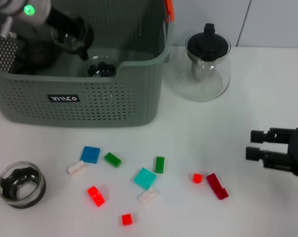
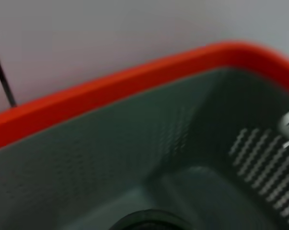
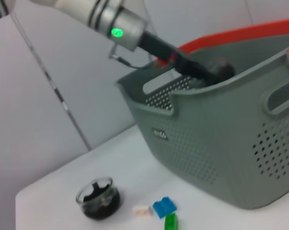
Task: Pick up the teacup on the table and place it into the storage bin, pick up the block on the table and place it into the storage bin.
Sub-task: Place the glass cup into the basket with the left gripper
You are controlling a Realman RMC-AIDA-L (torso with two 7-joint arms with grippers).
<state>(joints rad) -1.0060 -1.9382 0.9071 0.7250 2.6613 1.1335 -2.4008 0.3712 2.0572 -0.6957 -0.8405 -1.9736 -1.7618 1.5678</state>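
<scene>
The grey-green storage bin (image 1: 114, 101) fills the upper left of the head view and also shows in the right wrist view (image 3: 216, 134). My left gripper (image 1: 78, 35) reaches down inside it, shut on a glass teacup (image 1: 63, 35). A second teacup (image 1: 100, 67) rests on the bin's floor. A third teacup (image 1: 21, 183) with a dark base stands on the table at the front left (image 3: 98, 198). Several small blocks lie in front of the bin, among them a blue block (image 1: 90, 154) and a teal block (image 1: 145, 177). My right gripper (image 1: 254, 144) hovers open at the right, away from the blocks.
A glass teapot (image 1: 207, 61) with a black lid stands right of the bin. Red blocks (image 1: 96, 195) and a dark red block (image 1: 217, 186) lie nearer the front edge. The bin's orange tab (image 1: 168, 10) sticks up at its rim, and the left wrist view shows the bin's rim and inner wall (image 2: 110, 143).
</scene>
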